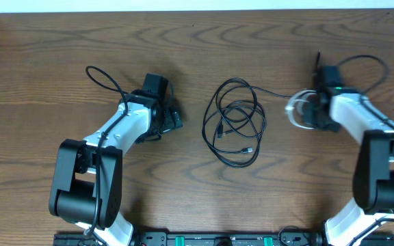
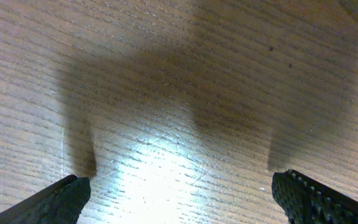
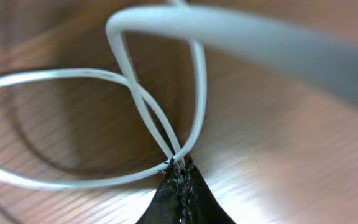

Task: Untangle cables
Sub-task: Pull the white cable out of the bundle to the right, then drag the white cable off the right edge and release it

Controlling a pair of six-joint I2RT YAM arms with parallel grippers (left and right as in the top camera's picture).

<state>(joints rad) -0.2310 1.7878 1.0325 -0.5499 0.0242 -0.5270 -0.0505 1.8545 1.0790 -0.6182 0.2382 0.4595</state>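
The overhead camera looks straight down on the whole wooden table [image 1: 197, 41]. The left wrist camera faces its surface from close by; the right one (blurred, probably closer still) shares the white cable [image 3: 260, 40] with the overhead view.

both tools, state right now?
left tool: open, empty, above bare table.
right tool: closed on the white cable.

No readable text, labels or numbers anywhere.
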